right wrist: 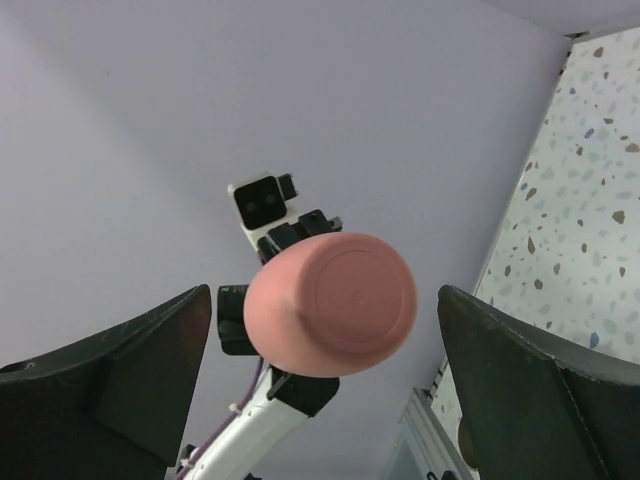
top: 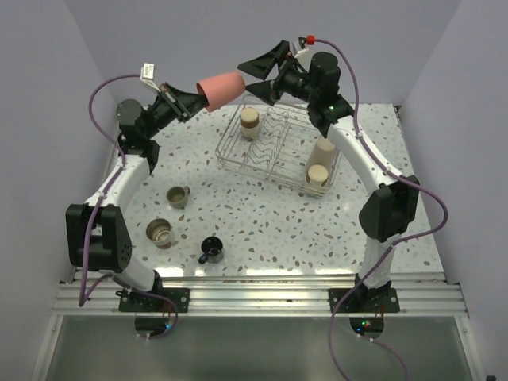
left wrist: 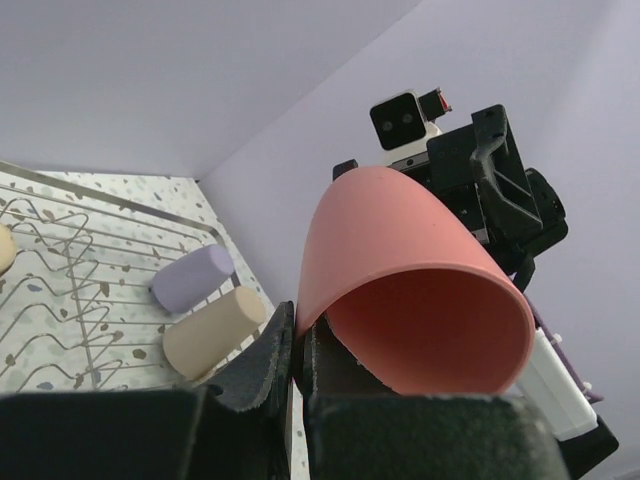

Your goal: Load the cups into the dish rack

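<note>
The left tool pinches the rim of the coral-pink tumbler, its fingers pressed on the wall. The tumbler hangs in the air near the far left corner of the dish rack, with its long axis roughly level. Its base points at the right tool, which is spread wide around the base without touching it.

Rack far-centre-R on table. In rack: corner cup at far-L; end cup at R end, front cup just before it. Near-L of rack, on table: mid cup; low cup nearer; mug to its R. Tumbler in air over rack's far-L corner, btwn L gripper and R gripper.
</note>
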### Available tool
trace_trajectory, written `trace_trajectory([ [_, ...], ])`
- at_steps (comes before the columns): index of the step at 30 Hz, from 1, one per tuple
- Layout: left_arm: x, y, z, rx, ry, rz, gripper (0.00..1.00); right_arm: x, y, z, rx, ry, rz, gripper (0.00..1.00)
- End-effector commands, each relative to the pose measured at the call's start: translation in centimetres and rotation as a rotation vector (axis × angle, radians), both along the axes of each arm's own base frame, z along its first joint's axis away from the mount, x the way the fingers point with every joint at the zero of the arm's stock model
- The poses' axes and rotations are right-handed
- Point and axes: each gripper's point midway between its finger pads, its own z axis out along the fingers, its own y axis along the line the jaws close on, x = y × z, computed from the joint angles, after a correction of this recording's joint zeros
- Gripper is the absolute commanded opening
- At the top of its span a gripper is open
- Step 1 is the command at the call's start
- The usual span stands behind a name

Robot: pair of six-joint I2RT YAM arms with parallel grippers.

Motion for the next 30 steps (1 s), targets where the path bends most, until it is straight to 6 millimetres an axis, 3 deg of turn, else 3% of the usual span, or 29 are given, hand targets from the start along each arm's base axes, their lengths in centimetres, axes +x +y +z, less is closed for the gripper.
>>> trace_trajectory([
  [1,-1.3,0.0,2.7,-0.060,-0.116,-0.038,0.00,-1.3,1.0,3.8,0.059,-0.076,0.048,0.99],
  [9,-1.0,-0.1,2.1,-0.077,-0.107,-0.035,0.00,-2.6,3.4,4.0,0.064,-0.081,0.109,0.97],
  [17,-1.6,0.1,3.8,-0.122,-0.179,-0.046,0.00,-3.6,5.2,3.2,0.003,-0.087,0.152,0.94],
  [22,-1.2,0.0,3.4,-0.120,-0.169,-0.044,0.00,-3.6,5.5,3.3,0.005,-0.093,0.153,0.84],
  [25,-0.9,0.0,2.5,-0.118,-0.145,-0.042,0.00,-3.4,5.5,3.5,0.009,-0.105,0.151,0.61],
  [26,-0.9,0.0,2.2,-0.114,-0.138,-0.043,0.00,-3.3,5.6,3.4,0.008,-0.104,0.151,0.40],
  [27,-0.7,-0.1,2.0,-0.110,-0.122,-0.042,0.01,-3.4,5.6,3.6,0.010,-0.109,0.153,0.30],
  [29,-0.5,-0.1,1.4,-0.078,-0.108,-0.037,0.15,-3.3,5.7,3.4,0.005,-0.110,0.152,0.16],
  [30,-0.1,0.0,0.5,-0.063,-0.058,-0.026,0.29,-3.2,5.6,3.2,0.000,-0.106,0.148,0.05],
])
